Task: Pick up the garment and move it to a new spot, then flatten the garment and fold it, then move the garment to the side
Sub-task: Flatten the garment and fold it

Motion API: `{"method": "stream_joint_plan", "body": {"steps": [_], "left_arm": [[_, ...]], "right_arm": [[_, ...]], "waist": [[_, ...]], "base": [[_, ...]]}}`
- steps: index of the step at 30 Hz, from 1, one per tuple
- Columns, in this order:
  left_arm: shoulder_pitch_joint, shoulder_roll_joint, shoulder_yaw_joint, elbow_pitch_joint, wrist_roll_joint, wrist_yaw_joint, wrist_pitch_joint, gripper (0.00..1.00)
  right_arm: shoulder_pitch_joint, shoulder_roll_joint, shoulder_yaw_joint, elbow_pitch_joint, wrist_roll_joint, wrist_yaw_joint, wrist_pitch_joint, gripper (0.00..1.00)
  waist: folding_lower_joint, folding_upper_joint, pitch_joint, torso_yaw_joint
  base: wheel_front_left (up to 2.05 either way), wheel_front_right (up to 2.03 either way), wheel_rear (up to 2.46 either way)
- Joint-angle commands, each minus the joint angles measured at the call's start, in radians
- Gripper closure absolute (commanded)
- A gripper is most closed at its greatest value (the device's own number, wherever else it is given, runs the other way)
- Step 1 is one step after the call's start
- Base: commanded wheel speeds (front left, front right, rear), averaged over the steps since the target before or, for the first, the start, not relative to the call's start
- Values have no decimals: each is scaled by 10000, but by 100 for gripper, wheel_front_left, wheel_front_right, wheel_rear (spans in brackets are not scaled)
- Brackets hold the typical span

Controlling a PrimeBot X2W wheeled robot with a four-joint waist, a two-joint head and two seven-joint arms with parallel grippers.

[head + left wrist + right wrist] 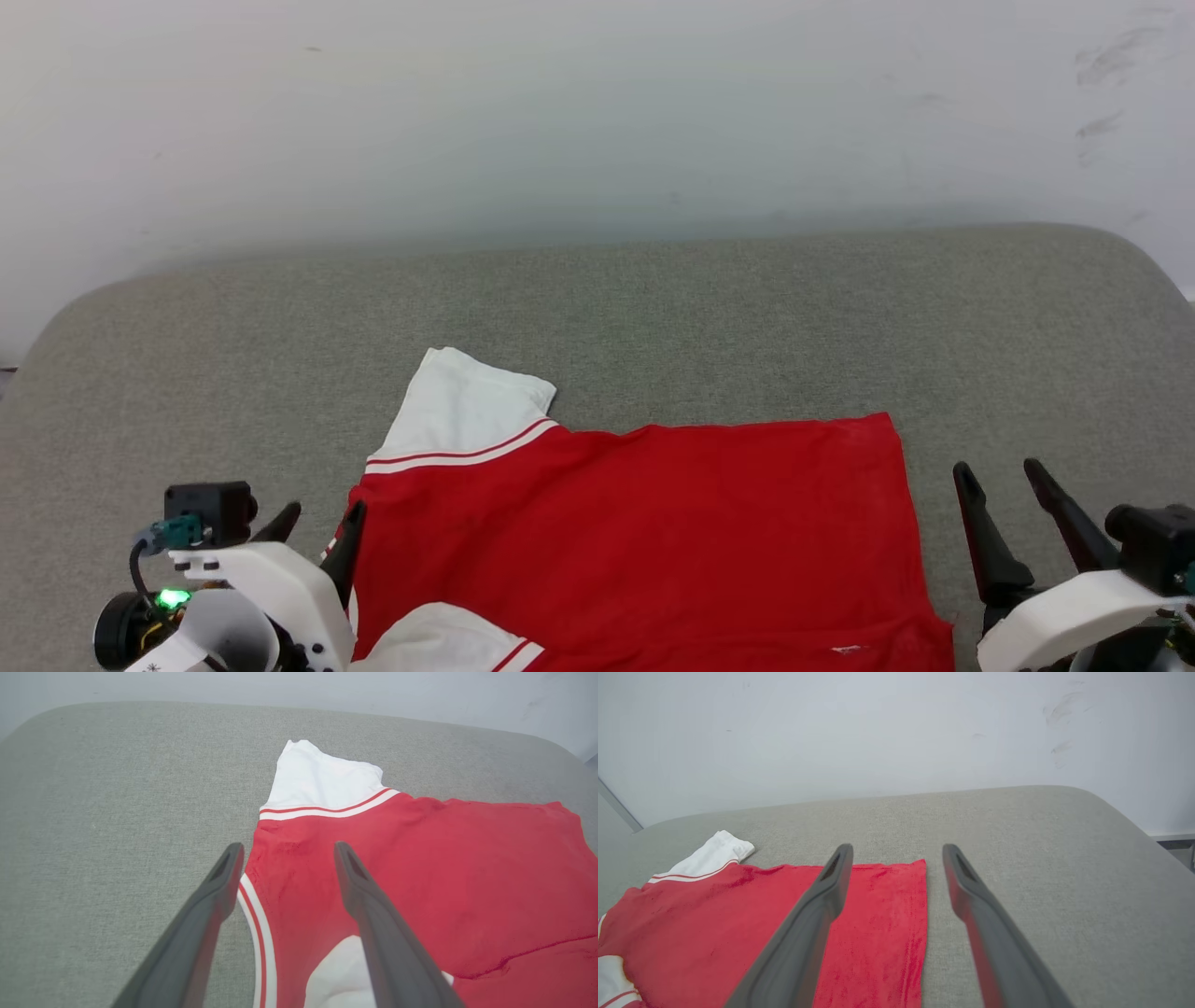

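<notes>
Left gripper (322, 521): at the garment's left edge, fingers spread wide apart with nothing clamped between them.
Left fingers (219, 891): in the left wrist view one lies over bare cushion just beside the garment's striped side trim, and the other lies over the red cloth; whether either tip touches the cloth cannot be told.
Green light (171, 597): lit on the left wrist, left of the garment.
Garment (653, 523): spread mostly flat, plain red side up, collar end toward the left gripper and straight hem toward the right gripper; its near part runs out of the head view's bottom edge.
Far sleeve (462, 401): white, sticking out from the garment's far left corner, joined to the red by a red-and-white stripe.
Near sleeve (439, 639): white, lying over the garment's near left part, with the same striped trim.
Cushion (653, 308): grey woven cloth under the garment, showing bare to its left, right and far side.
Wall (597, 112): pale, beyond the garment and the cushion's far edge.
Right gripper (999, 471): just off the garment's right edge, over bare cushion, fingers wide apart and gripping nothing.
Right fingers (817, 905): in the right wrist view one crosses the red cloth near the hem's far corner and the other lies over cushion beside the garment; contact cannot be told.
</notes>
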Motion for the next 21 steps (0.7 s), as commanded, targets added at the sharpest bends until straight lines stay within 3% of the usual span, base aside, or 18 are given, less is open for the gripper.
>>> {"method": "stream_joint_plan", "body": {"steps": [1, 5, 10, 21], "left_arm": [[-274, -99, 20, 42, 183, 113, -191, 0], [-1158, -293, 205, 326, 467, 167, -534, 0], [-2669, -466, 182, 1035, 643, -188, -400, 0], [-5892, 31, -100, 3213, 159, -1643, 2301, 0]], "right_arm": [[-172, 86, -29, -206, -96, -8, -151, 0], [-561, 189, 54, -778, -366, -8, -299, 0], [-1204, 312, 148, -1104, -495, -8, -468, 0], [-2298, 488, 685, -628, -436, -8, -920, 0]], "waist": [[0, 0, 156, -131], [0, 0, 854, -427], [0, 0, 2047, -782], [0, 0, 3842, -1562]], "base": [[0, 0, 0], [0, 0, 0], [0, 0, 0], [0, 0, 0]]}}
